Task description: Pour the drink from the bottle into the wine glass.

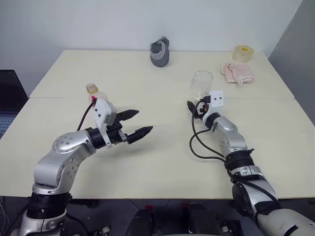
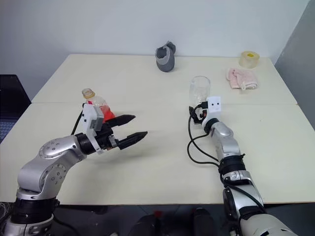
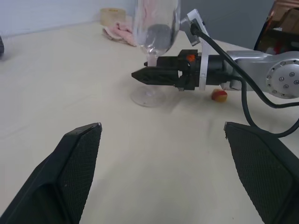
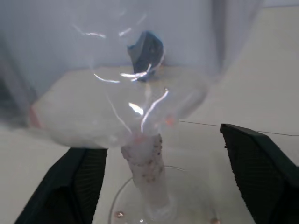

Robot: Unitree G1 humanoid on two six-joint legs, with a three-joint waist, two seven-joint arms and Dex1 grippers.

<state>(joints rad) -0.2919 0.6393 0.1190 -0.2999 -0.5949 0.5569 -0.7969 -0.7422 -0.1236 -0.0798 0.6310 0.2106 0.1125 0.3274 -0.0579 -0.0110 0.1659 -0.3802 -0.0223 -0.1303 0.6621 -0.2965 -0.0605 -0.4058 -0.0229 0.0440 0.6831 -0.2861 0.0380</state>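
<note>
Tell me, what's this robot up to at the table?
It is getting ready to pour a drink. Its right hand has reached the stem of the empty wine glass, fingers either side but not yet closed on it. Its left hand hovers open over the table, just in front of the small bottle of red drink, which stands untouched.
</note>
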